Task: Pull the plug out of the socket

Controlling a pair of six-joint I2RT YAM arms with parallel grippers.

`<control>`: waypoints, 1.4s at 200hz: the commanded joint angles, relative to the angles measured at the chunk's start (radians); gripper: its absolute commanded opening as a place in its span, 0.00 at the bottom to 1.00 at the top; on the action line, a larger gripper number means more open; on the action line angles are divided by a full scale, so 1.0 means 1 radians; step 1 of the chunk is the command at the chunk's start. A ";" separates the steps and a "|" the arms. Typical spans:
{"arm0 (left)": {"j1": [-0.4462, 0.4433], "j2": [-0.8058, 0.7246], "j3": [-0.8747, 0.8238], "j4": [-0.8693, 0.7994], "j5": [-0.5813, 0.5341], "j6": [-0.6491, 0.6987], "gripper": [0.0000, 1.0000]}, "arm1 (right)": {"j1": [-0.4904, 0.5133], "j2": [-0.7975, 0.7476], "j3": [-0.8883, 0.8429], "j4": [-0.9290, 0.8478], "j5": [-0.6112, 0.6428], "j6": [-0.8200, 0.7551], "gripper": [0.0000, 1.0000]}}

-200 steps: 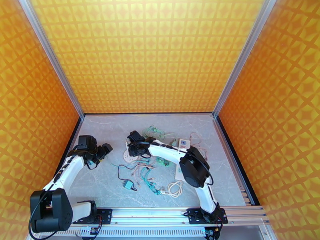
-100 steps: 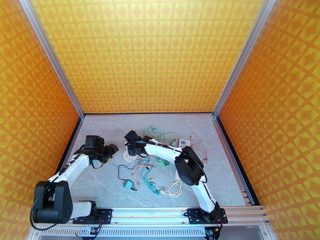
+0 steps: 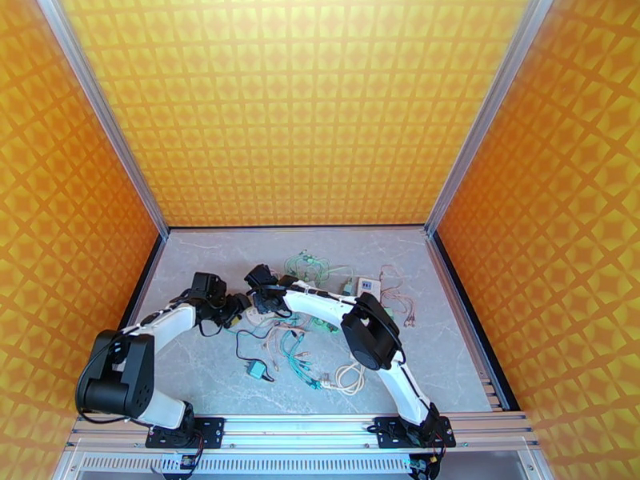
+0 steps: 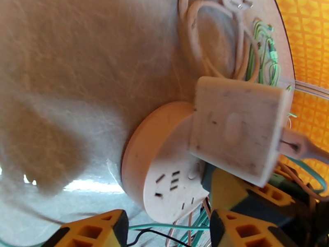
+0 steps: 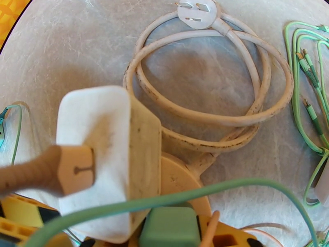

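Cream plastic, scuffed and speckled, formed the round socket disc (image 4: 164,169), which lay flat on the grey marbled table (image 5: 74,42), left of centre in the overhead view. The square white plug block (image 4: 234,128) stood on the disc's face near one edge, seated against it and not pulled off. A tan cable (image 4: 304,147) left the block's outer face.

The left hand (image 4: 168,223) was low at the disc's edge. Its yellow fingers (image 4: 94,231) were spread, with the rim of the disc and some thin wires in the gap, and no contact with the disc could be made out.

The right hand (image 5: 123,231) was at the block from the opposite side, with a yellow finger showing on each side of the block's lower part. Whether it pinched the block could not be determined. In the overhead view the two hands were nearly touching over the disc.

A coiled cream cord (image 5: 214,116) with a three-pin head (image 5: 195,11) lay just beyond the disc. Green leads (image 5: 304,79) lay beside the coil.
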 commanded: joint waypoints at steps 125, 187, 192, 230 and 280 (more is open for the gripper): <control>-0.051 0.175 0.005 0.008 -0.009 -0.034 0.28 | 0.120 0.034 0.057 -0.103 0.074 -0.097 0.22; -0.058 0.181 0.015 -0.029 -0.012 -0.050 0.27 | 0.146 0.060 0.084 -0.110 0.031 -0.054 0.20; -0.058 0.178 0.015 -0.030 -0.012 -0.049 0.27 | 0.143 0.051 0.076 -0.106 0.032 -0.055 0.20; -0.052 0.131 0.038 -0.048 -0.017 -0.012 0.29 | 0.096 -0.029 -0.011 -0.057 -0.029 -0.048 0.20; -0.021 0.092 0.089 -0.055 0.011 0.063 0.45 | 0.055 -0.093 -0.101 -0.048 -0.039 -0.073 0.19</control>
